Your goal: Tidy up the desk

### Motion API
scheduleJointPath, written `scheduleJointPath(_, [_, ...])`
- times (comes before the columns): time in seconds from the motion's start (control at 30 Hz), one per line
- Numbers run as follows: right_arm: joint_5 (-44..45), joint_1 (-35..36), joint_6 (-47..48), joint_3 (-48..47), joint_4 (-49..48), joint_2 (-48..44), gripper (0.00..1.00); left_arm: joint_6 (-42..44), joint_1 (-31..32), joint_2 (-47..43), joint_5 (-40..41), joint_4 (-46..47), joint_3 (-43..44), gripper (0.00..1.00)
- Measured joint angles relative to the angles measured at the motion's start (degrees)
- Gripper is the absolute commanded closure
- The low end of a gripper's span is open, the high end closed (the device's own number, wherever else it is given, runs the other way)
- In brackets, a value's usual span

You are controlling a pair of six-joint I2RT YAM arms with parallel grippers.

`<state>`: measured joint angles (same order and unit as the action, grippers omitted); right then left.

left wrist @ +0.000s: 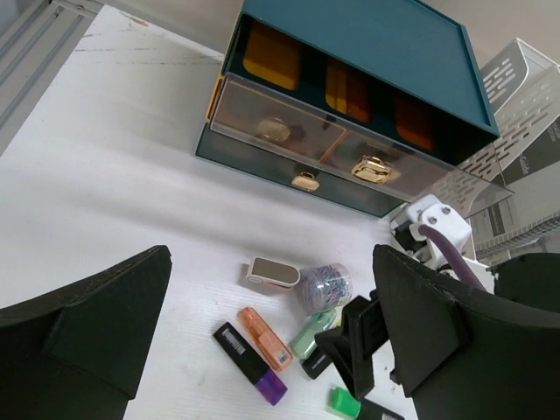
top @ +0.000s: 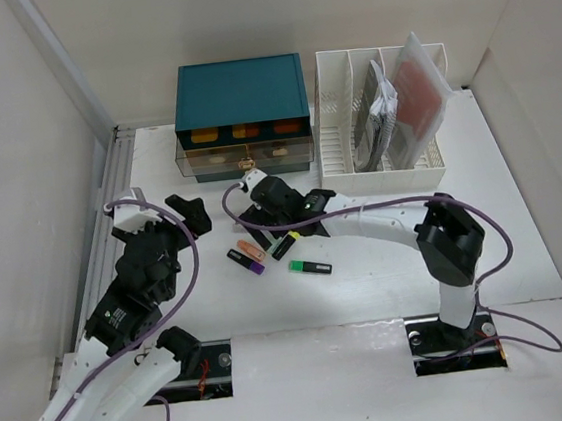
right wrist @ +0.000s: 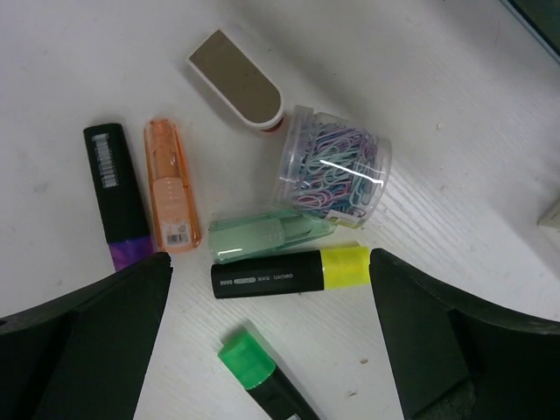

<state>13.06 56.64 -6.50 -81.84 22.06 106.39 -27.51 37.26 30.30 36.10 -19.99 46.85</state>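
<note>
- The right tool (right wrist: 273, 337) hovers spread wide over the paperclip jar, probably lined up to lift it.
- The left tool (left wrist: 262, 332), also wide and empty, hovers aside.

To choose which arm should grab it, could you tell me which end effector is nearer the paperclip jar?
Right. The right end effector hangs close above the jar; the left end effector sits off to its left.

Both the white-shelled left arm (top: 101, 410) and right arm (top: 383, 222) have black joints, matte black fingers (left wrist: 96, 324) and purple cables (left wrist: 442, 249).
</note>
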Motion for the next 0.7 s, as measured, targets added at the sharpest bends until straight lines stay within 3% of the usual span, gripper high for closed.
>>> scheduleJointPath(0.7, [4.04,-4.37,-6.73,-0.61,-5.18,5.73,0.07,0.48,-5.18,-2.78,-5.60,1.75,-1.42,0.00])
